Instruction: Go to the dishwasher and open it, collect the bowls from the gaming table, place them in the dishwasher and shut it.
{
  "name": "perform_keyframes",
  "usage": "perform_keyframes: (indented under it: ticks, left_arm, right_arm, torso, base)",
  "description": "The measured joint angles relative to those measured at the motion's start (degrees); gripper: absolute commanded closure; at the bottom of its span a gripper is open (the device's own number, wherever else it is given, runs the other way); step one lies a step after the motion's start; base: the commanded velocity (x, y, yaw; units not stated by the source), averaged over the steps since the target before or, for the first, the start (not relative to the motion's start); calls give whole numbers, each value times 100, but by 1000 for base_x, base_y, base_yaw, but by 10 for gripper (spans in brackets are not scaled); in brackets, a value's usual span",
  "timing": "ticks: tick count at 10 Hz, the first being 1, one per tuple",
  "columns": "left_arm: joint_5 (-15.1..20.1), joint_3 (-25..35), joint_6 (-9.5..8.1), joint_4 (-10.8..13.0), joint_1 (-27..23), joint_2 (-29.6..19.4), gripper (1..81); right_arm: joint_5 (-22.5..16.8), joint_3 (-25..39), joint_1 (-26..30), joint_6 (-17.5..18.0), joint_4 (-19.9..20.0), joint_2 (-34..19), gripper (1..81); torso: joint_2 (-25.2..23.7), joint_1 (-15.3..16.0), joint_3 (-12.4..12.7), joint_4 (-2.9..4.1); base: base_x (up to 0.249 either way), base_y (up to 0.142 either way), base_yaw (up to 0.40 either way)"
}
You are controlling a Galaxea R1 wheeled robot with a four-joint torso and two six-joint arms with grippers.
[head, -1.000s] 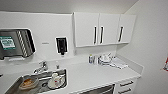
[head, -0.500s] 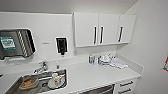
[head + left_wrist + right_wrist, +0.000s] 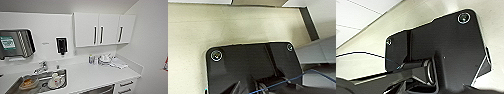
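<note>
A strip of the dishwasher's steel front, closed, peeks out under the white counter at the lower edge of the head view. The gaming table and its bowls are out of view. The left wrist view looks past the robot's dark plate onto pale speckled floor. The right wrist view shows the same kind of plate over pale floor and a white surface. I cannot make out either gripper's state.
A steel sink with a tap holds a brownish dish and a white cup on a plate. White wall cabinets hang above. Bottles and cloths sit at the counter's back. Drawers lie right of the dishwasher, by the side wall.
</note>
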Motion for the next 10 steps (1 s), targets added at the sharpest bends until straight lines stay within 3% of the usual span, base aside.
perform_keyframes:
  ticks: [2, 4, 7, 10]
  left_arm:
    - [-223, 845, -2, -2, 1, -750, 10]
    - [-418, 1660, -2, -2, 0, -1530, 10]
    - [-744, 3038, -5, 0, -7, -2712, 10]
    - [-1104, 4400, -5, 105, -55, -3986, 10]
  right_arm:
    - [-240, 951, 80, 20, 0, -503, 10]
    - [-317, 1963, 358, 57, 6, -1295, 10]
    - [-511, 2598, 581, 197, 41, -2132, 10]
    - [-386, 3154, 990, 247, 89, -2370, 10]
  torso:
    - [-315, 195, -43, 0]
    - [-655, 409, -312, 0]
    - [-1259, 794, -885, 0]
    - [-1755, 1117, -1068, 0]
  base:
    - [0, 0, 0]
    - [0, 0, 0]
    - [0, 0, 0]
    - [0, 0, 0]
